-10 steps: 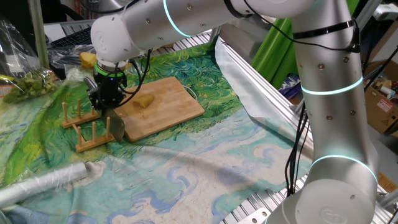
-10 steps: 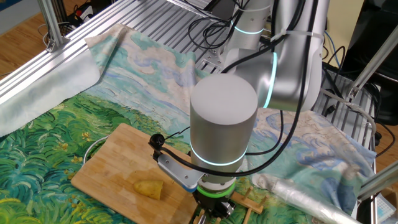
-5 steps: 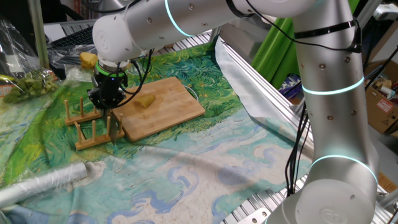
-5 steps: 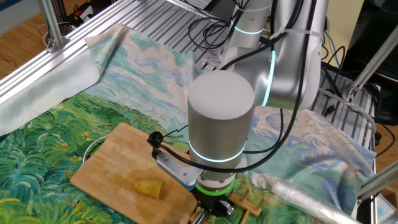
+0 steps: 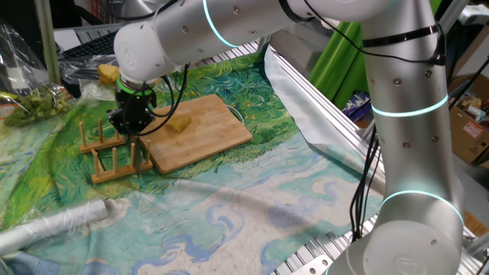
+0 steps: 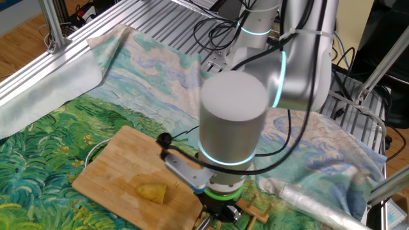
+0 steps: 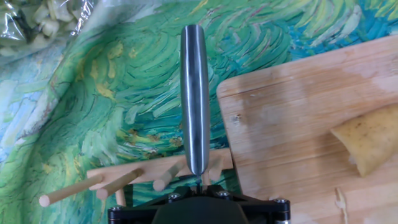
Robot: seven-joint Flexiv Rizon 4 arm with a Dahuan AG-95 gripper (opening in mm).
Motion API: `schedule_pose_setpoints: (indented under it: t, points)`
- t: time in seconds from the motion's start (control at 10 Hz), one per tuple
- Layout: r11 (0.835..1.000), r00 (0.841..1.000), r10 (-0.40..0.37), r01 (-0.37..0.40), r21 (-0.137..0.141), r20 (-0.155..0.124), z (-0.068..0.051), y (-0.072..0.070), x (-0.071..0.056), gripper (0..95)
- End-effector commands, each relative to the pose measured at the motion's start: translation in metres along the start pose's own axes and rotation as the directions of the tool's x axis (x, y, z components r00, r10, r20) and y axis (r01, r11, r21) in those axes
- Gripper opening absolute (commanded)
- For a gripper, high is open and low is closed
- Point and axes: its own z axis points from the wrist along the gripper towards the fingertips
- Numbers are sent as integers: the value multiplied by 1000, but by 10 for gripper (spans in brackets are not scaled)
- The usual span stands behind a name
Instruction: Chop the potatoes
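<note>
One potato chunk (image 5: 179,124) lay on the wooden board (image 5: 200,131); beside the board, the gripper (image 5: 134,137) stood over the peg rack (image 5: 114,159), fingers clamped on a knife blade.

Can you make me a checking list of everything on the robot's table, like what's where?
Surface: painted cloth covers the table.
Job's things: one cut potato piece lies on the wooden board.
Knife: its handle sticks up from the peg rack beside the board.
Clutter: a foil roll near the cloth's edge; a bag of greens and a yellow chunk behind the rack.
Gripper: the gripper is shut on the blade, pointing down over the rack.
Cables: black cables run along the arm.
Surroundings: metal frame rails, cardboard boxes.
</note>
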Motion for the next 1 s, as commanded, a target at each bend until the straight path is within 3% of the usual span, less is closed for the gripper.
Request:
schedule_pose_setpoints:
  t: [0.1, 0.3, 0.5, 0.6, 0.7, 1.0]
  points:
    - [1000, 1000, -6, 6, -6, -6, -6, 2, 0, 0]
    - [1000, 1000, -15, 15, -6, -7, -16, 2, 0, 0]
    - [1000, 1000, -18, 18, 21, -2, -39, 3, 0, 0]
    - [1000, 1000, -11, 11, 29, -2, -45, 2, 0, 0]
    - [999, 1000, 4, -4, 36, -4, -61, 1, 0, 0]
    - [998, 999, 48, -47, 44, -13, -90, -5, 1, 0]
